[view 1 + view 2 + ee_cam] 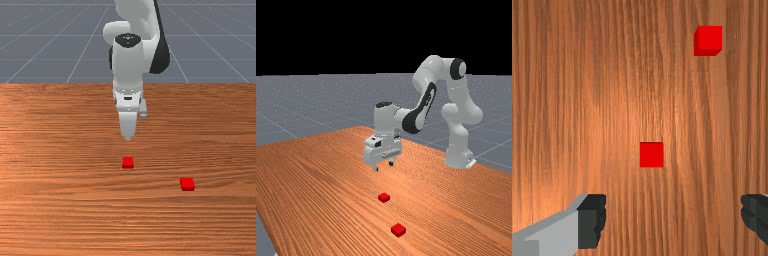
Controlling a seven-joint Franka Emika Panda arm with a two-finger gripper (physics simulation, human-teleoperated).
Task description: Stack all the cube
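In the front view my gripper (128,137) hangs above the table, behind the nearer red cube (128,162). The second red cube (187,184) lies farther to the front view's right and closer to that camera. The far view has the gripper (383,166) well above the wood, fingers apart, with one red cube (384,197) lower down and the other red cube (398,230) beyond it. Nothing is between the widely parted fingertips of the gripper (673,215) in the wrist view; the nearer cube (651,154) lies just ahead of them, the other cube (708,40) farther off.
Both cubes rest separately on the orange-brown table (60,200), with bare wood between them. The arm's base (458,157) stands at the table's edge on the far view's right.
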